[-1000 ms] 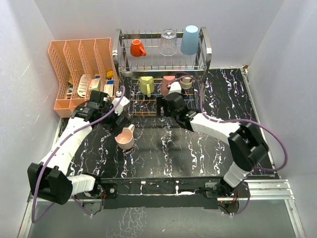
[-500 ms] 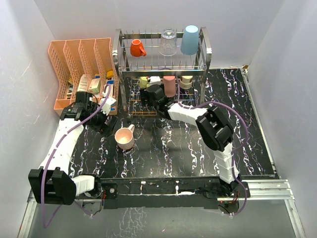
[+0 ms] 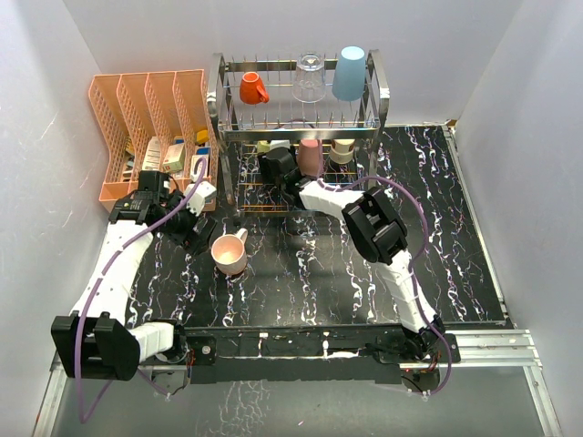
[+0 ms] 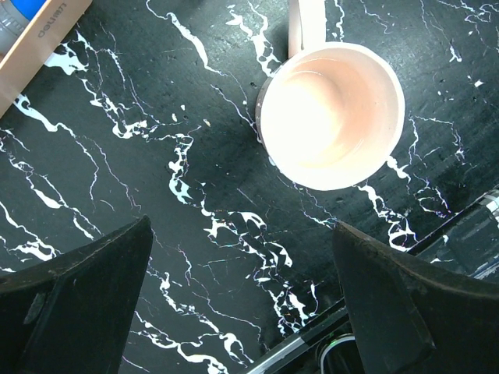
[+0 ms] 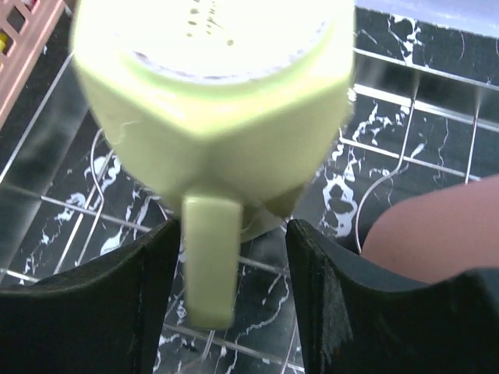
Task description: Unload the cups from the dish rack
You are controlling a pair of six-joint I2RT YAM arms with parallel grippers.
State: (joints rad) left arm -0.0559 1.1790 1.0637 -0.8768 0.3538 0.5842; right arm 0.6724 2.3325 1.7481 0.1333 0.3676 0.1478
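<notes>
The chrome dish rack [image 3: 375, 107] stands at the back. Its upper tier holds the small orange mug [image 3: 253, 88], the clear glass [image 3: 309, 77] and the light blue tumbler [image 3: 350, 72]. The lower tier holds the yellow mug [image 3: 264, 146], the salmon-red cup [image 3: 311, 157] and a beige cup [image 3: 342, 150]. My right gripper [image 3: 276, 164] is inside the lower tier, open. In the right wrist view its jaws [image 5: 234, 238] straddle the handle of the yellow mug [image 5: 210, 117]. The pale pink mug [image 3: 230, 256] stands upright on the table. My left gripper [image 3: 194, 228] is open and empty just left of it [image 4: 331, 113].
A peach slotted file organizer [image 3: 117, 127] with small items stands left of the rack. White walls close in the left, back and right. The black marbled table [image 3: 319, 282] runs to a metal rail at the near edge.
My right gripper has swung left and deeper into the lower tier, up to the yellow mug. My left gripper has drawn back to the left, away from the pink mug.
</notes>
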